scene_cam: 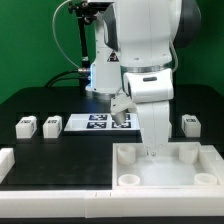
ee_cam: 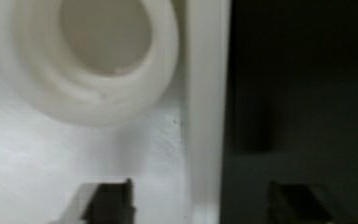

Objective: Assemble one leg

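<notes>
Three small white legs with square markers stand on the black table in the exterior view: two at the exterior view's left point(scene_cam: 27, 126) point(scene_cam: 50, 124) and one at its right point(scene_cam: 190, 124). The large white tray point(scene_cam: 205, 158) lies at the front right. My gripper point(scene_cam: 152, 150) is down at the tray's far edge, open and empty. In the wrist view my gripper point(ee_cam: 204, 203) straddles the tray's rim point(ee_cam: 202, 110): one finger point(ee_cam: 108, 200) is over the tray and the other is over the black table. A round corner socket point(ee_cam: 87, 60) lies just ahead. No leg shows in the wrist view.
The marker board point(scene_cam: 90, 122) lies behind the tray, partly hidden by my arm. A white raised border piece point(scene_cam: 12, 162) sits at the front on the exterior view's left. A camera mount and cables stand at the back.
</notes>
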You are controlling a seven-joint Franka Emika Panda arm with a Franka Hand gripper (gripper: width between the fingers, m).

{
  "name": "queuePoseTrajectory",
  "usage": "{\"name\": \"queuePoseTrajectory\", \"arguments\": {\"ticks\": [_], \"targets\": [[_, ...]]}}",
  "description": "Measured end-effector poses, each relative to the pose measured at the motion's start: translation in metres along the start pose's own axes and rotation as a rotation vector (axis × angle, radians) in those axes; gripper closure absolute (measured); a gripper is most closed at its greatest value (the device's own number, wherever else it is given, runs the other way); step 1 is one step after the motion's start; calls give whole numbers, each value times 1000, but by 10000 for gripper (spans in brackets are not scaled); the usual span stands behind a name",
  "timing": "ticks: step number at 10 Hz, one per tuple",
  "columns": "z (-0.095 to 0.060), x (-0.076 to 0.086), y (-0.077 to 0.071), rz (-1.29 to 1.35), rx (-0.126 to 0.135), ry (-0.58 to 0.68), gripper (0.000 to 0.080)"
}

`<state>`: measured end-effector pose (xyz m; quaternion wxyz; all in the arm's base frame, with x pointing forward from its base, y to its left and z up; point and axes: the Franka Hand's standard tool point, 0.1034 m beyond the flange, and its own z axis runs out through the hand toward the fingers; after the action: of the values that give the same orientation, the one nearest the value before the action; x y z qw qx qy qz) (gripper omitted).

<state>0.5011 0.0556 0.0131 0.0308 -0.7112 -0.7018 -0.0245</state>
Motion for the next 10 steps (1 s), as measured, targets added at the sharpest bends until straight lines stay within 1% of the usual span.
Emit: {"name": "queuePoseTrajectory", "arguments": {"ticks": [1, 2, 3, 8, 9, 10], "targets": [[0, 0, 0, 0, 0, 0, 238], [0, 0, 0, 0, 0, 0, 177], [0, 0, 0, 1, 1, 0, 158], [0, 0, 0, 18, 0, 0, 150], [-11, 8, -5, 149, -10, -3, 150], [-21, 20, -18, 225, -11, -7, 150]]}}
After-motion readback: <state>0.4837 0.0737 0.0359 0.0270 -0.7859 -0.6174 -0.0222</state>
